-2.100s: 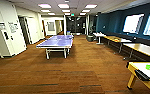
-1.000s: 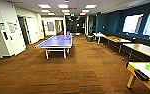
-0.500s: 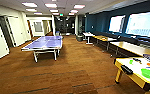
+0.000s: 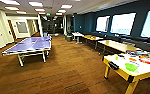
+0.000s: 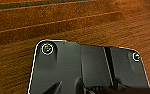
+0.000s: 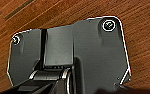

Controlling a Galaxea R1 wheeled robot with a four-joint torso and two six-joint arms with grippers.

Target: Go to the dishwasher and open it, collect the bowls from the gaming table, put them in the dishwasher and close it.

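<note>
Green bowl [image 4: 131, 67] sits near front edge of yellow gaming table [image 4: 146, 72], orange bowl [image 4: 132, 59] behind it, flat colourful boxes [image 4: 148, 60] toward far edge. Bowls likely light, stiff, slick plastic; pinch at rim. Wide wood floor [image 4: 66, 72] open between gaming table and ping-pong table [image 4: 28, 46]. Finger state of both grippers: cannot tell.

Wood-plank floor [image 4: 66, 67]; glossy yellow gaming table [image 4: 138, 72].

Both wrists low, facing down, floorward.
</note>
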